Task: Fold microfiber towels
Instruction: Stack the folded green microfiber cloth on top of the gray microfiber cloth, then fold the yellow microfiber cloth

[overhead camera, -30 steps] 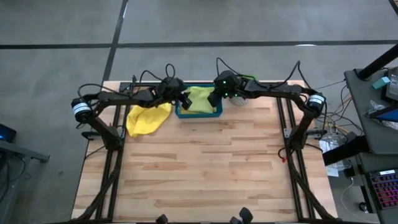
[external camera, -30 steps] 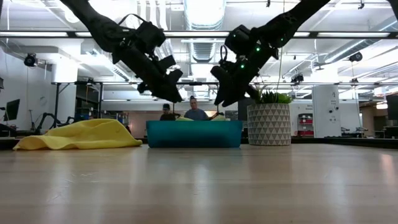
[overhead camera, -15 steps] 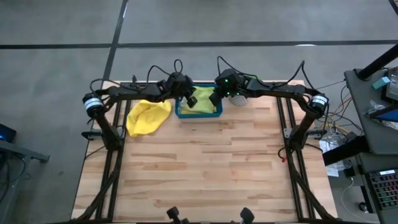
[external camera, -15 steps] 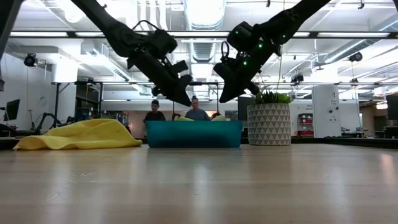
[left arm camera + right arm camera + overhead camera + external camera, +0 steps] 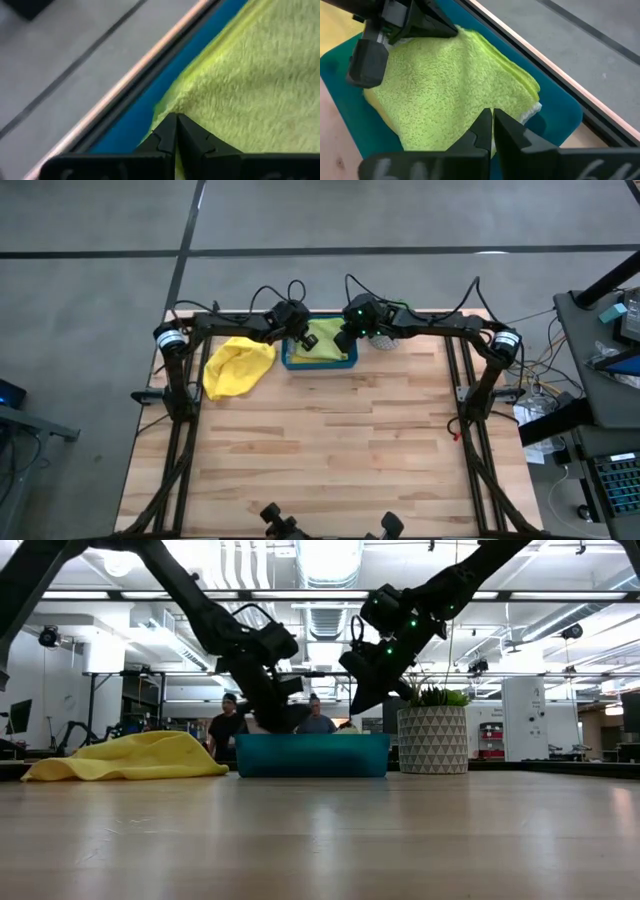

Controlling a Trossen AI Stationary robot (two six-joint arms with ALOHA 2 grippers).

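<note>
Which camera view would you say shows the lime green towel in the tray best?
The right wrist view: the lime green towel fills the teal tray, folds visible. The left wrist view shows one corner, the high view a small patch, the low view almost nothing above the tray wall.

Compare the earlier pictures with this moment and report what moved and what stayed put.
The left gripper has moved rightward and dropped into the rigid teal rectangular tray, fingers closed at the lime green microfiber towel. The right gripper hovers above the tray much as before. The crumpled yellow microfiber towel and the patterned plant pot have not shifted.
</note>
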